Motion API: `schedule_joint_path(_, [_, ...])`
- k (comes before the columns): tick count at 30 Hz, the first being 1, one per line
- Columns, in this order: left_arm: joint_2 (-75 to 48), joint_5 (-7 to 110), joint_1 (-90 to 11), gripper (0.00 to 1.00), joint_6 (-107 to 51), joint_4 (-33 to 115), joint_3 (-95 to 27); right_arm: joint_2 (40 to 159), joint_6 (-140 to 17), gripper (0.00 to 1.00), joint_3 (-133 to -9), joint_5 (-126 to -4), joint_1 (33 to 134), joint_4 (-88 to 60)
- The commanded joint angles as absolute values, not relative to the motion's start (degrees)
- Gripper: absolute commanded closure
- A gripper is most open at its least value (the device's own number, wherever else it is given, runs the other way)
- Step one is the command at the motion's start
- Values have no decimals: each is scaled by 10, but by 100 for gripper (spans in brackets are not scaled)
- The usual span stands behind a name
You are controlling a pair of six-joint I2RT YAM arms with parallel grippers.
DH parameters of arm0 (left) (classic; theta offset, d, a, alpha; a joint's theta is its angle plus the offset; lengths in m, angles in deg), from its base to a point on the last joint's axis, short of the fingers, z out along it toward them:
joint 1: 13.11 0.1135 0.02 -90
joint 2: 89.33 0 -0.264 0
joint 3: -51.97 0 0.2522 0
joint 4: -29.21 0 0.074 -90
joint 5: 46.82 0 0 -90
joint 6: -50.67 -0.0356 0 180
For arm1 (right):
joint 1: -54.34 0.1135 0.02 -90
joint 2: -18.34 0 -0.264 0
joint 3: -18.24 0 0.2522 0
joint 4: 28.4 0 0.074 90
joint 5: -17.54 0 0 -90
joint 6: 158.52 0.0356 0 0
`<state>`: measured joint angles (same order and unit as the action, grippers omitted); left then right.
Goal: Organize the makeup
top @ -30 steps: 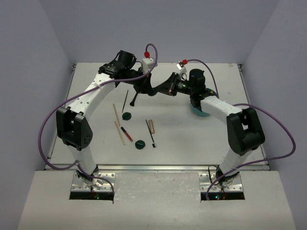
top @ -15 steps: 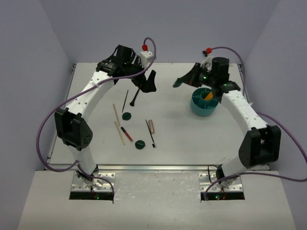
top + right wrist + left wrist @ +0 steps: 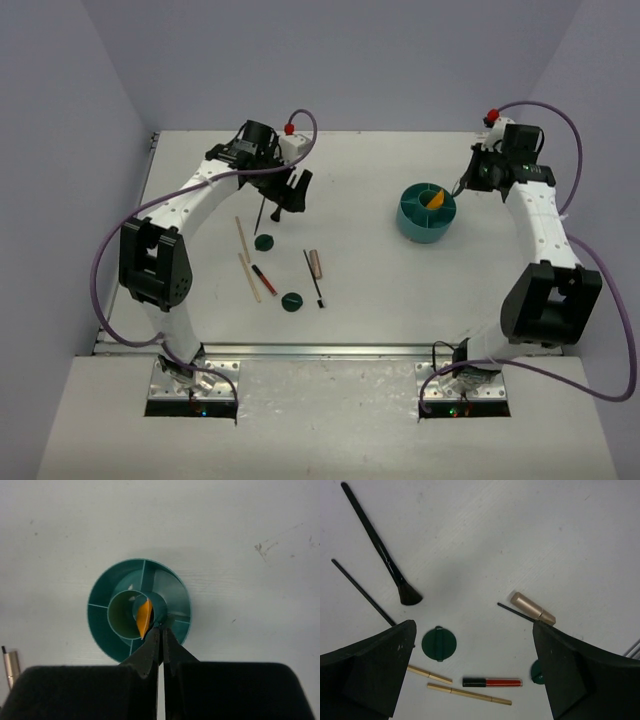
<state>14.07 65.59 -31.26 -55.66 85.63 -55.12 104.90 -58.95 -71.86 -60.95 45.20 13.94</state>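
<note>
The left fingers (image 3: 370, 675) are standing wide apart with nothing between them, hovering over the loose makeup at about 9 o'clock on the table (image 3: 360, 290); the right fingers (image 3: 152, 652) are pressing together on a thin green disc, hanging over the teal container (image 3: 100, 630) towards 2 o'clock, where the orange wedge (image 3: 144, 617) is already sitting in the middle cup.

By the look of it, the left arm is lining up its next pick. The big brush (image 3: 380, 547) is lying at 10 o'clock of the gap, its handle running from 11 towards 5, with a thin brush (image 3: 362, 592) just beside it at 9; a green disc (image 3: 439, 643) is lying at 8, the pencil (image 3: 492, 682) and sticks (image 3: 469, 694) at 6, the beige tube (image 3: 532, 608) at 2.

A clean grasp is probably calling for turning the wrist so the fingers are straddling one handle crosswise and coming down at mid-handle, clear of the neighbouring brush. Closing too low is risking a scrape on the table; the flat discs are looking hardest to lift.
</note>
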Motion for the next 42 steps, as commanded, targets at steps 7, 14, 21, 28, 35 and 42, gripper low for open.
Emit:
schedule_joint_path(7, [127,594,-292,0,-585,851,-480,1117,-680,100,-724,-590,446,43])
schedule_joint_path(14, [130,584,-292,0,-598,858,-466,1141,-728,100,-691,-543,446,-23])
schedule_joint_path(21, [130,579,-292,0,-599,855,-465,1149,-759,100,-670,-521,446,-28])
schedule_joint_path(28, [129,573,-292,0,-602,856,-461,1157,-792,100,-653,-524,445,-29])
schedule_joint_path(35, [135,572,-292,0,-607,861,-466,1175,-776,95,-643,-512,445,-42])
schedule_joint_path(42, [131,567,-292,0,-616,862,-461,1186,-762,67,-657,-514,446,-34])
